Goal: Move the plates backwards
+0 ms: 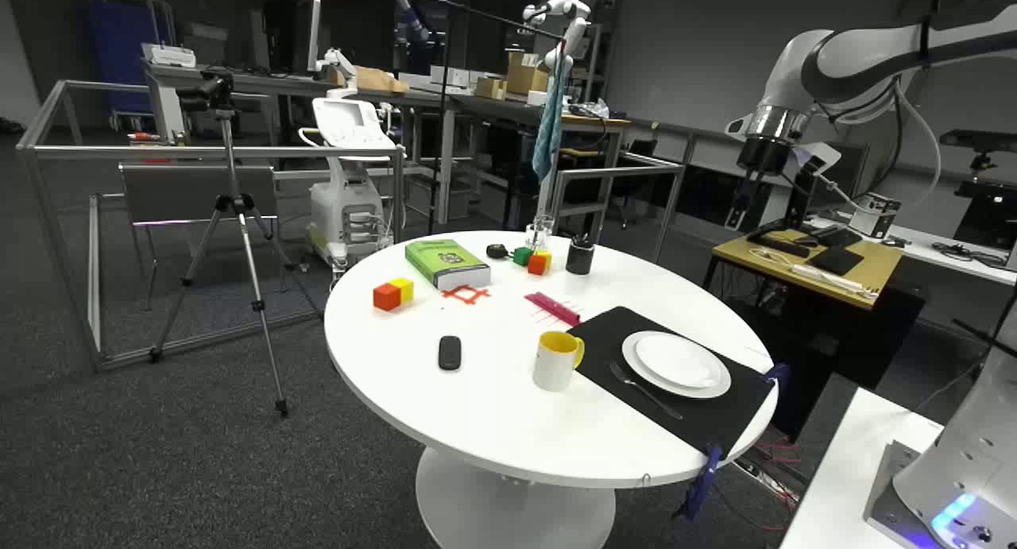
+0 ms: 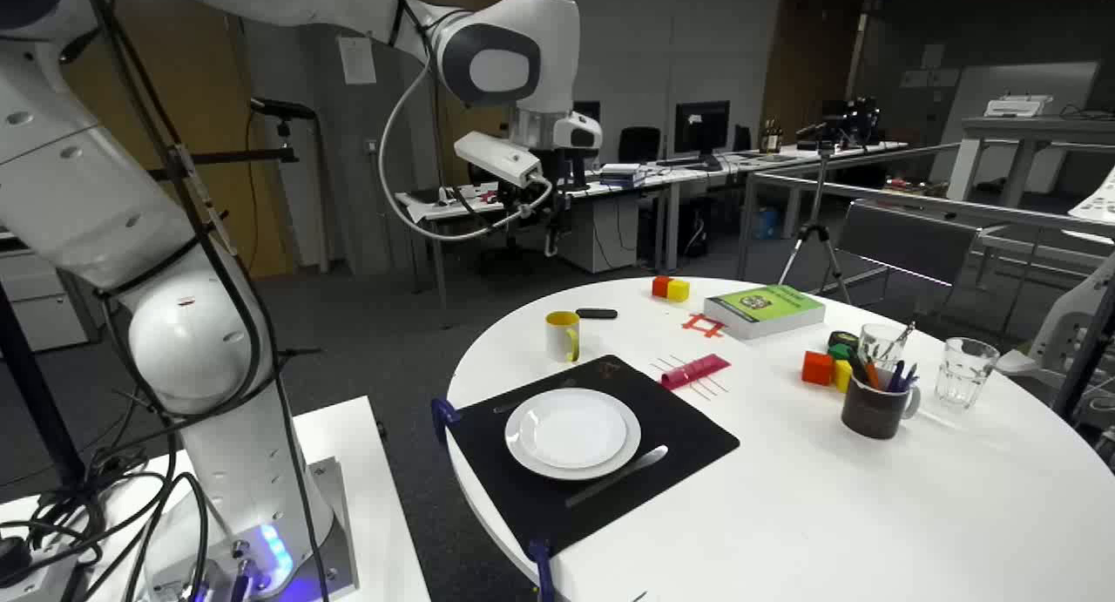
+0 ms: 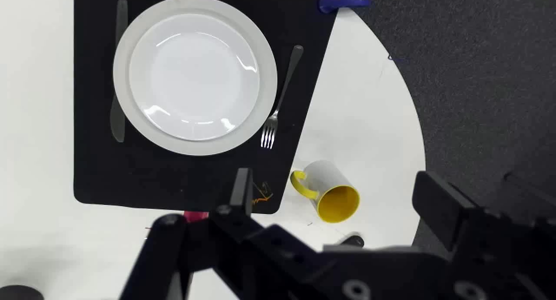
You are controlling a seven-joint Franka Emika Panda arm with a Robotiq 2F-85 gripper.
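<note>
The black two-fingered gripper (image 3: 336, 193) of the white robot arm (image 2: 496, 71) hung in the air above the level of the white round table (image 1: 477, 422), well apart from the tableware. Its fingers were spread wide.

The task items, two white round shallow plates (image 3: 195, 78), were found on the black rectangular mat (image 3: 173, 178), the smaller resting within the rim of the larger. Blue clamps (image 2: 542, 569) were fixed at the table edge, at the mat's corners.

A metal fork (image 3: 289, 74) lay on the mat just beside the larger plate; contact between them could not be determined. Along the opposite side lay a metal knife (image 3: 117, 122), its middle partly covered by the plate's rim in the wrist view.

A yellow-lined white mug (image 1: 554, 366) with a yellow handle stood upright on the table just beside the mat. Also recorded on the table were a thick green-covered book (image 1: 446, 259), a magenta strip (image 2: 697, 371) near the mat, a small black oblong object (image 1: 450, 353) and a dark mug (image 2: 874, 412) containing pens.
</note>
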